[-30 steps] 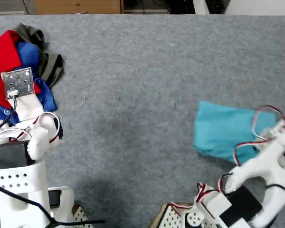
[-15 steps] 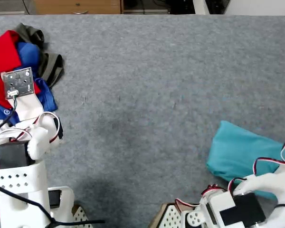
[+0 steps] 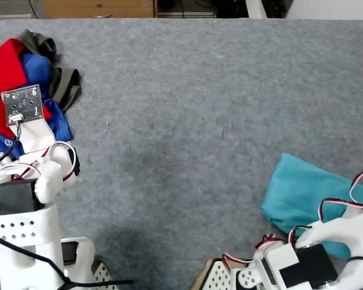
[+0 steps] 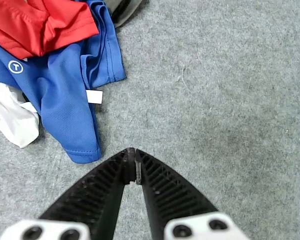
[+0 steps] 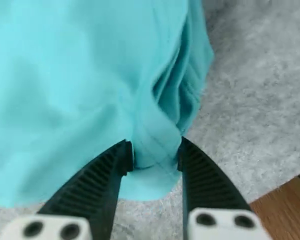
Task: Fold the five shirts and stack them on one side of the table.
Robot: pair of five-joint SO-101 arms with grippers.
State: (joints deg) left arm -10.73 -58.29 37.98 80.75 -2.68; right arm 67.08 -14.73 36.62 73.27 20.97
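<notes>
A folded teal shirt (image 3: 299, 187) lies at the table's right side near the front edge. My right gripper (image 5: 154, 145) is letting go of the folded edge of this teal shirt (image 5: 90, 75), with cloth bunched between its jaws. The right arm (image 3: 339, 241) covers the shirt's near corner in the high view. At the far left a loose pile holds a red shirt (image 3: 6, 66), a blue shirt (image 3: 37, 67) and a dark olive one (image 3: 65, 84). My left gripper (image 4: 133, 162) is shut and empty over bare table, just beside the blue shirt (image 4: 65, 85), the red shirt (image 4: 40, 20) and a white shirt (image 4: 12, 117).
Grey felt (image 3: 181, 121) covers the table, with wide free room across the middle and back. The table's wooden edge (image 5: 285, 210) lies close to the teal shirt. The left arm's base (image 3: 24, 235) stands at the front left.
My right arm pulled the teal shirt from mid-right toward the front right corner, turning it slightly. Over the last half second it barely shifted. The left arm stayed still.
</notes>
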